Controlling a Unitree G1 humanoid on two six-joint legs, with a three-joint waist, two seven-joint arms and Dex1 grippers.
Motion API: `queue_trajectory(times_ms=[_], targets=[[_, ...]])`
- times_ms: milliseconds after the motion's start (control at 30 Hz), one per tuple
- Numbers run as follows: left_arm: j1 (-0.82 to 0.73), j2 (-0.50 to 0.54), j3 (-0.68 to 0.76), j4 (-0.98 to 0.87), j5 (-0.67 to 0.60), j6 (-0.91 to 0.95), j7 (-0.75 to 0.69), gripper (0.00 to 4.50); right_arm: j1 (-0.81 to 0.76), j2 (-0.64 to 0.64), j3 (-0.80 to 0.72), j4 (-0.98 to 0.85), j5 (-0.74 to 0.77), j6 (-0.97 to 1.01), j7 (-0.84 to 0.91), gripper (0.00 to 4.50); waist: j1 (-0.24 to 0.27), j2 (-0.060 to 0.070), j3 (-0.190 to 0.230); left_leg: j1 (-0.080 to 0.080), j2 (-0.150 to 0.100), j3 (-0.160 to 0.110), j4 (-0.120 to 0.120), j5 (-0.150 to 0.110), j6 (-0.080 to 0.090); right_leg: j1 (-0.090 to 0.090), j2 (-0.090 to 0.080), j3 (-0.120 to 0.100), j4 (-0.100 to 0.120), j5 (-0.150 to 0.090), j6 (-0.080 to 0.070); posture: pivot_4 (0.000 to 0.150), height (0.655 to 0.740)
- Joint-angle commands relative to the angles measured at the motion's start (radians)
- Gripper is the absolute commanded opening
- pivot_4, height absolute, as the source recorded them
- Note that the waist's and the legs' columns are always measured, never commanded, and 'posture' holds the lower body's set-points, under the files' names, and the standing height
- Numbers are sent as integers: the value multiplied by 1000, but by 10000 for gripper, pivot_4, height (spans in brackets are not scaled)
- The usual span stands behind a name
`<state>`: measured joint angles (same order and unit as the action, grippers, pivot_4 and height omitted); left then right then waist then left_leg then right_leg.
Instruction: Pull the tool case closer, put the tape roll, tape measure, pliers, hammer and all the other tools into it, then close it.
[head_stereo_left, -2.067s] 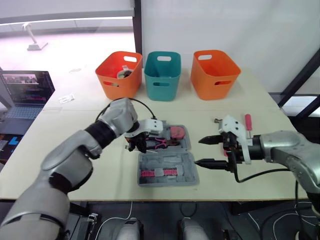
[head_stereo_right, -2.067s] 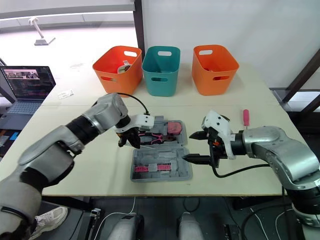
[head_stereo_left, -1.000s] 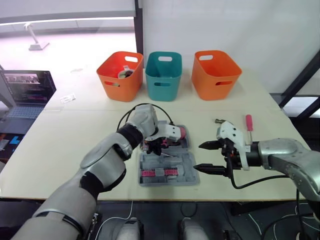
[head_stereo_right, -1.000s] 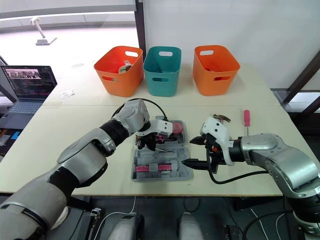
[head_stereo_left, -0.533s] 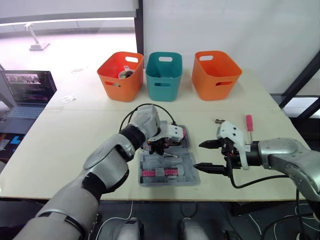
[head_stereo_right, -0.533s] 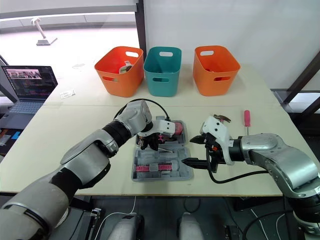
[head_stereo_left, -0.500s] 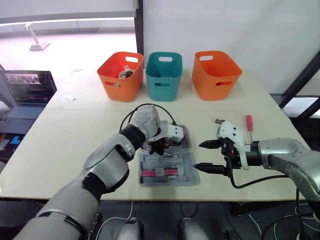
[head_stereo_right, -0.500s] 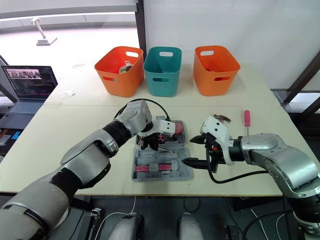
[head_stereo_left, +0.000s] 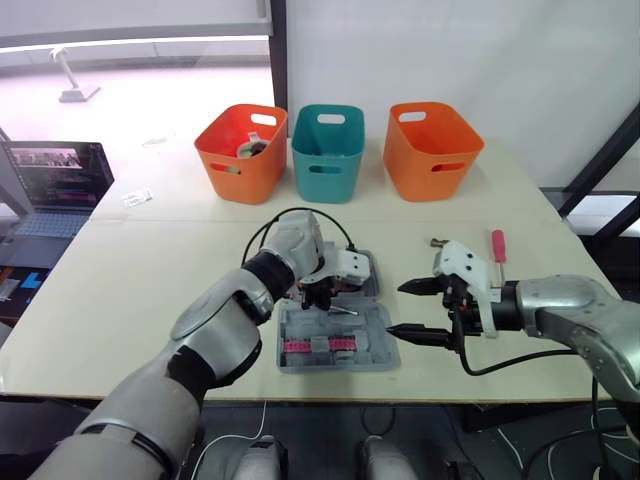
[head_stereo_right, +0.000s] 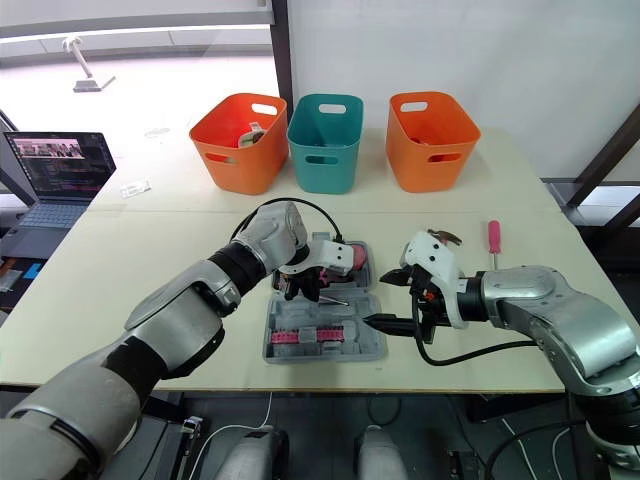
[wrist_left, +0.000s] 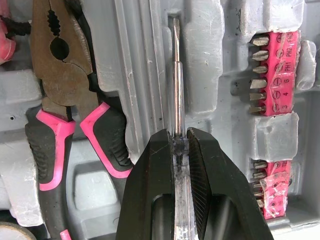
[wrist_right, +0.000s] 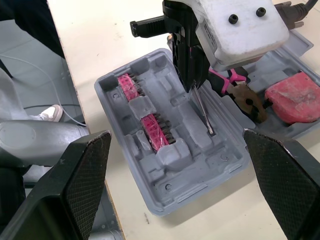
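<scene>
The grey tool case lies open on the table between my arms. My left gripper hovers over its middle, shut on a slim screwdriver whose metal shaft points down into a moulded slot. Pink-handled pliers lie in the case beside it, and a pink tape measure sits in the far half. Pink bit strips fill the near half. My right gripper is open just right of the case, holding nothing. A red-handled screwdriver lies on the table at the far right.
Two orange baskets and a teal basket stand in a row at the back of the table. A laptop sits off the table's left side. A dark metal tool lies behind my right gripper.
My left gripper has moved right from the case's left edge to over its middle, carrying the screwdriver down toward a slot. The right gripper has barely moved.
</scene>
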<state>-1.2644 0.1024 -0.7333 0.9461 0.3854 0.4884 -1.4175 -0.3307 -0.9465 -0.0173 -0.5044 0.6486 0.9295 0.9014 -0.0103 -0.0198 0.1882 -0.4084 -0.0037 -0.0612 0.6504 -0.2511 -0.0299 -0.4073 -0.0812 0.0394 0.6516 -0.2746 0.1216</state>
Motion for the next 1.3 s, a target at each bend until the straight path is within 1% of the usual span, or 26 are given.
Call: queue_trajectory(times_ms=[33,133,200,267,300,333,367,433,533,633,700,767,833,900,967,1000,1067,1100,1133,1167,1200,1233,1300], targets=[[29,-22,-5,15,17,10,2,249,-21,-2,-12,-11,-6,-20,-3,45000,0,0,0,0,0,0,0,0,0,0,0,0,0,0,0,1500,7400],[27,-27,-3,16,21,18,0,249,-25,0,-7,-7,-11,-26,-2,45000,0,0,0,0,0,0,0,0,0,0,0,0,0,0,0,1500,7400],[23,-28,3,18,23,22,4,9880,-26,-1,-7,-6,-13,-28,-1,45000,0,0,0,0,0,0,0,0,0,0,0,0,0,0,0,1500,7400],[15,-18,8,6,23,25,-14,17948,-28,-1,-5,-3,-16,-30,1,45000,1,1,0,0,0,0,0,0,0,1,0,0,0,0,0,1500,7400],[9,-14,11,3,23,28,-24,24234,-29,-1,-4,0,-17,-32,3,45000,0,0,0,0,0,0,0,0,0,1,0,0,0,0,0,1500,7400],[5,-11,13,1,23,28,-30,29501,-30,0,-2,3,-19,-34,4,45000,-1,0,0,0,0,0,0,0,0,1,0,0,0,0,0,1500,7400],[-1,-6,15,-1,24,27,-36,33590,-32,-1,2,7,-22,-37,7,45000,0,1,0,0,0,0,0,0,0,0,0,0,0,0,0,1500,7400],[-6,-1,18,-3,27,25,-44,33590,-33,-1,7,12,-25,-41,10,45000,-1,1,0,0,0,0,0,0,0,0,0,0,1,0,0,1500,7400],[-20,28,39,-62,9,48,-79,33590,-50,4,17,19,-28,-43,15,45000,-7,1,0,0,0,0,0,0,0,0,0,0,1,0,0,1500,7400],[-7,86,68,-181,-20,63,-117,33590,-63,6,26,28,-31,-46,22,45000,-8,1,0,0,0,0,0,0,0,-2,0,0,1,0,0,1500,7400],[21,126,136,-288,-70,90,-100,33590,-68,4,28,34,-33,-49,28,45000,-7,1,0,0,0,0,-1,0,0,-2,0,0,2,0,0,1500,7400],[66,148,237,-387,-139,101,-47,33590,-70,2,29,37,-36,-51,33,45000,-6,1,0,0,0,0,0,0,0,-2,0,1,2,0,0,1500,7400],[126,182,296,-479,-176,80,-5,33590,-70,1,30,40,-38,-54,38,45000,-4,1,0,0,0,0,0,0,0,-2,0,1,1,0,0,1500,7400],[220,242,372,-601,-243,37,4,33590,-73,-2,36,44,-39,-60,47,45000,-8,1,0,0,0,0,0,0,0,-2,0,1,1,0,0,1500,7400],[342,287,462,-730,-353,0,-18,33590,-88,1,50,54,-44,-65,56,45000,-13,2,0,0,1,0,-1,0,0,-2,0,2,2,0,0,1500,7400],[377,297,481,-766,-383,30,-15,31352,-94,2,55,58,-47,-67,60,45000,-13,2,0,0,1,1,-1,0,0,-3,0,2,3,0,0,1500,7400],[417,318,496,-803,-442,158,-26,24929,-106,4,65,69,-55,-75,70,45000,-5,2,0,0,1,0,0,0,-1,-3,0,1,3,0,0,1500,7400],[435,323,510,-816,-484,177,-41,20012,-111,5,70,74,-59,-80,75,45000,-1,2,0,0,1,0,1,0,-1,-2,0,1,3,0,0,1500,7400],[464,324,533,-825,-523,173,-42,14507,-121,8,78,81,-64,-83,79,45000,1,2,0,0,0,0,1,1,-1,-2,0,1,3,0,0,1500,7400],[486,316,548,-814,-524,154,8,9074,-131,10,86,87,-68,-87,83,45000,1,2,0,0,0,0,2,0,-1,-1,0,1,3,0,0,1500,7400],[511,316,546,-791,-504,104,54,3803,-139,12,92,91,-70,-89,88,45000,1,2,0,0,0,0,3,0,-1,0,-1,1,2,0,0,1500,7400],[538,322,530,-768,-474,25,88,250,-146,14,96,95,-71,-90,92,45000,0,2,0,0,0,0,3,0,-1,0,-1,1,1,0,0,1500,7400],[575,299,536,-711,-479,-52,136,250,-159,18,108,103,-78,-94,101,45000,-1,2,0,0,0,0,2,0,-1,0,-1,1,1,0,1,1500,7400]])
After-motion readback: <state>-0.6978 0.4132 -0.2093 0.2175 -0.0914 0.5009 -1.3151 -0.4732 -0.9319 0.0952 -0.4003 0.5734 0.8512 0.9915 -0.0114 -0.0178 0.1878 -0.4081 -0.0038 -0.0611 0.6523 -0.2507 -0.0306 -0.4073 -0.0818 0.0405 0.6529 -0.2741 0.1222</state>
